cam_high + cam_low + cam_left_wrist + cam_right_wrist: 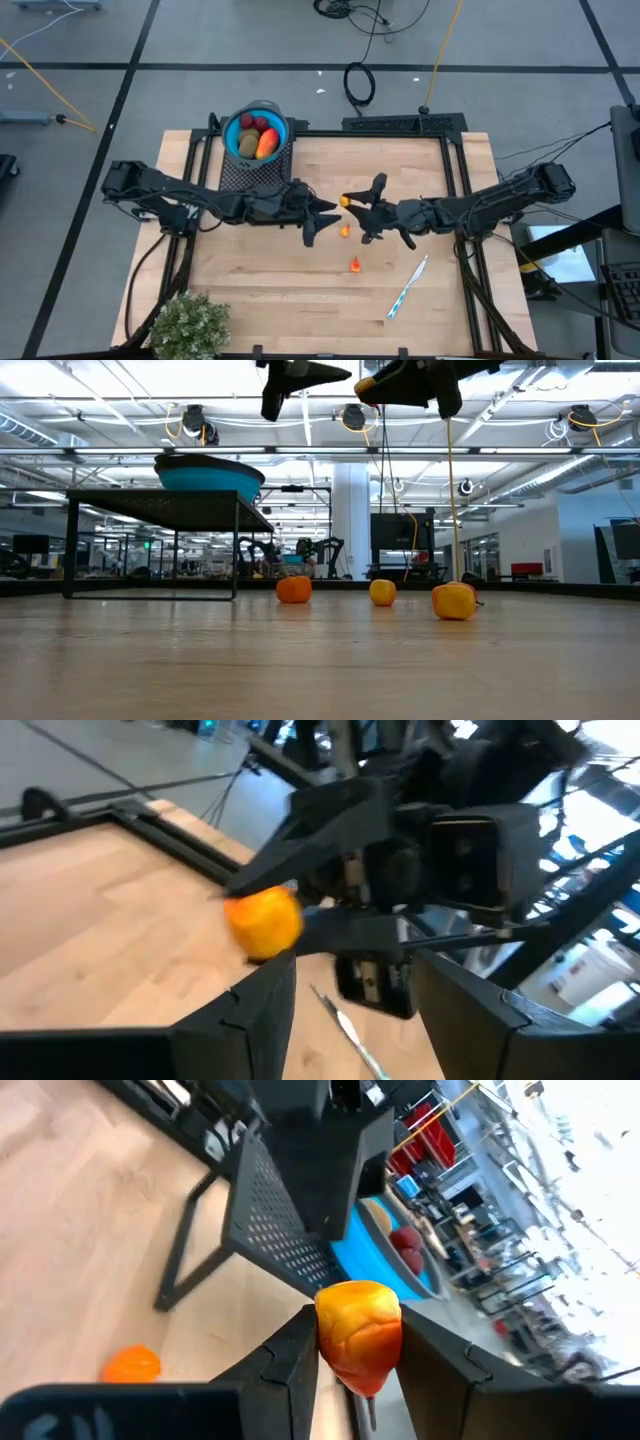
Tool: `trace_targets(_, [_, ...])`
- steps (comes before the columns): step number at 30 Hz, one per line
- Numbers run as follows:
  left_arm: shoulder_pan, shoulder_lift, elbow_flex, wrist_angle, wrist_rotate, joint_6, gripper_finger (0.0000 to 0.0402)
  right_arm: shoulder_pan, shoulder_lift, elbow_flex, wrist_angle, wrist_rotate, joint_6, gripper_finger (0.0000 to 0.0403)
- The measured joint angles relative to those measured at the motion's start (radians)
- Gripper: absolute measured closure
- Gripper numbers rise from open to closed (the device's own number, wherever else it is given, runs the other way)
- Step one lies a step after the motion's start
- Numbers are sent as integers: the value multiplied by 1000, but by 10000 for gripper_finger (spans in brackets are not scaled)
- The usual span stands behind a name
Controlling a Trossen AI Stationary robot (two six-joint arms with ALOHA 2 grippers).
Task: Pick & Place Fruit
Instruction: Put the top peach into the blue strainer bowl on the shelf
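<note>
Right gripper (352, 1365) pinches an orange fruit (358, 1332) high over the table; left gripper (322, 215) faces it, jaws apart, just beside the fruit.

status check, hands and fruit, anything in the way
Right hand shut on orange fruit, mid-air. Left hand open, facing it. Bowl holds fruit. Knife off to the side.

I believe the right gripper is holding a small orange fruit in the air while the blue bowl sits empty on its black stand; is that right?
Not quite: the blue bowl is not empty. The high view shows several fruits in it, red, brown-green and orange-red. The rest holds: the right gripper is shut on a small orange fruit above the table, and the bowl sits on the black stand.
</note>
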State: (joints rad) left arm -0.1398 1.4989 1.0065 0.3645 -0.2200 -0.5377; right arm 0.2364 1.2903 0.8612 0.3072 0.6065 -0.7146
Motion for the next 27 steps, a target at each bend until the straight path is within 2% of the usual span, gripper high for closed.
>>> trace_targets(9, [0,40,0,3,-86,-51,201,21,0,0,-41,25,-32,292])
trace_targets(16, [8,64,0,39,-94,-94,198,21,0,0,-53,23,-32,291])
trace_targets(27, [37,92,0,88,-105,-126,137,21,0,0,-74,22,-31,291])
